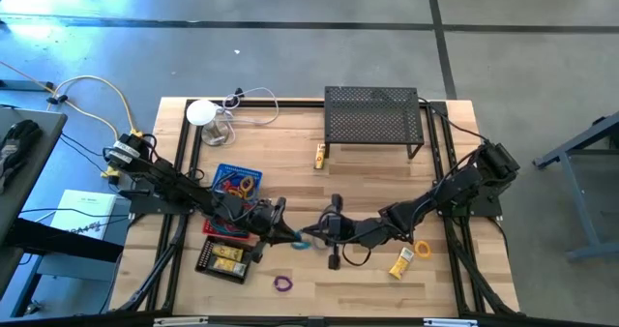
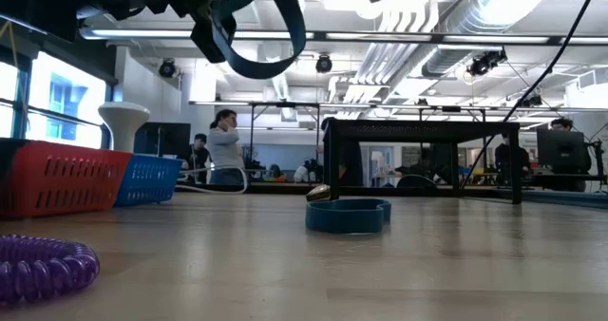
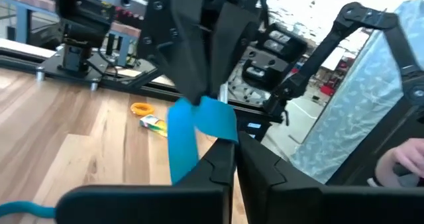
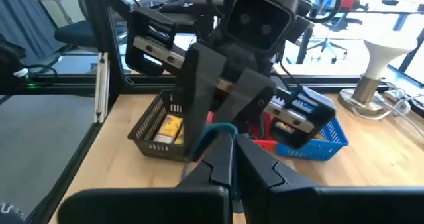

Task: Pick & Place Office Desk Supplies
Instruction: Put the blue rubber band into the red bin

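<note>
A blue elastic loop (image 1: pixel 301 239) hangs in the air between my two grippers, above the table's near middle. My left gripper (image 1: pixel 288 234) reaches in from the table's left and is shut on it. My right gripper (image 1: pixel 317 233) comes from the right and is shut on it too. In the low view the loop (image 2: pixel 258 31) hangs high above the wood. A second blue loop (image 2: pixel 349 215) lies flat on the table below. A purple ring (image 1: pixel 282 283), an orange ring (image 1: pixel 423 250) and a yellow tube (image 1: pixel 401 264) lie loose near the front. My left gripper pinches the loop's flat band (image 3: pixel 217 132) between its two fingers, which point level from the table's left. The loop is lifted clear of the table, and a strip of it (image 3: pixel 180 154) hangs below the hold. My right gripper pinches the band (image 4: pixel 218 132) between its two fingers, coming almost level from the table's right, facing the left gripper. The loop is clear of the table, spanning the short gap between the two grippers.
Blue (image 1: pixel 237 180), red (image 1: pixel 221 227) and black (image 1: pixel 224 259) trays sit under the left arm; the black one holds yellow tubes. A black mesh shelf (image 1: pixel 372 119) stands at the back, another yellow tube (image 1: pixel 319 155) beside it. A white round device (image 1: pixel 203 112) stands back left.
</note>
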